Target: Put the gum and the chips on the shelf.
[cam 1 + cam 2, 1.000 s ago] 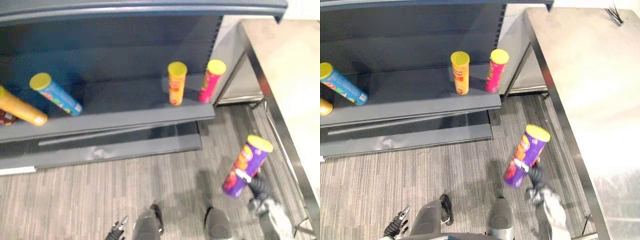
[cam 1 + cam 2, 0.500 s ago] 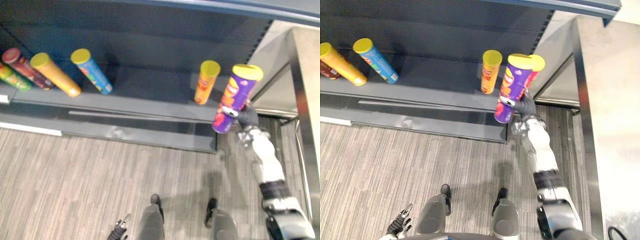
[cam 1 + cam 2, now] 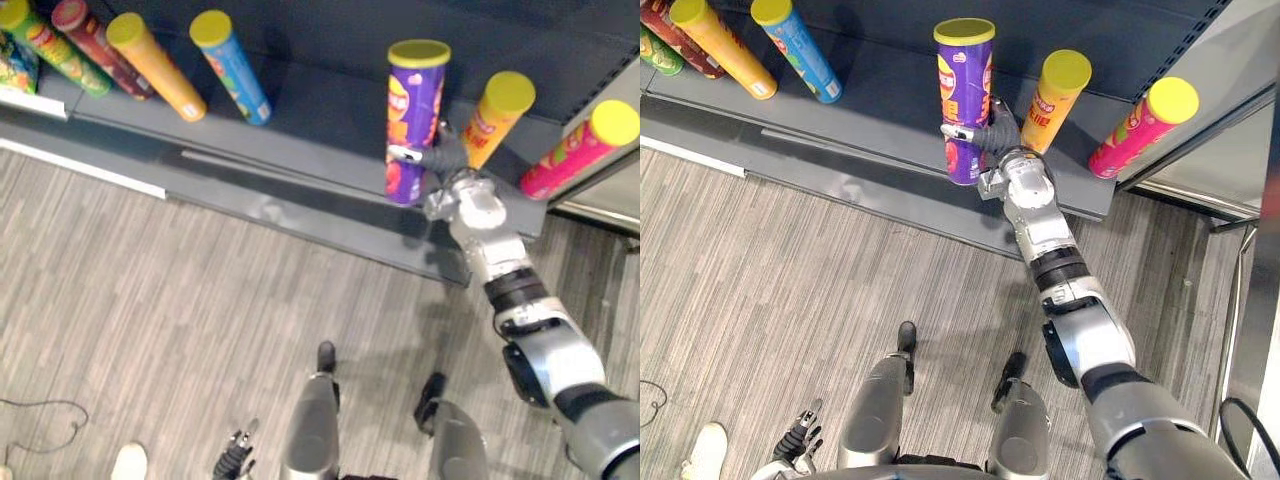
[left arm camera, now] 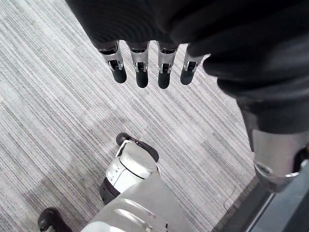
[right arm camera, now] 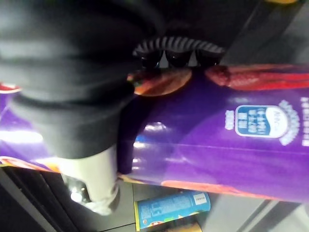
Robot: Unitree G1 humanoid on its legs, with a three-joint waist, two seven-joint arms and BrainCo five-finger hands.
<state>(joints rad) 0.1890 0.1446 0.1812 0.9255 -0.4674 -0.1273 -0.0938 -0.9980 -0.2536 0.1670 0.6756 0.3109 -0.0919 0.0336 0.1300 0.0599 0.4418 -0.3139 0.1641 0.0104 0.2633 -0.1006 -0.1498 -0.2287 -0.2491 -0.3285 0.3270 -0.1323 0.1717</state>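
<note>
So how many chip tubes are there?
7. Left on the shelf: green tube, dark red tube, orange tube, blue tube. The right hand holds the purple tube at the front edge. To its right: second orange tube, pink tube. More may hide off-view left.

Right silver-grey arm (image 3: pixel 1045 240) reaches far from lower right, nearly straight. Right hand (image 3: pixel 998 140) at far end, fingers and thumb curled round upright purple yellow-lidded chip can (image 3: pixel 963 80). Left hand (image 4: pixel 141 67) hangs low, near left, fingers straight and relaxed.
</note>
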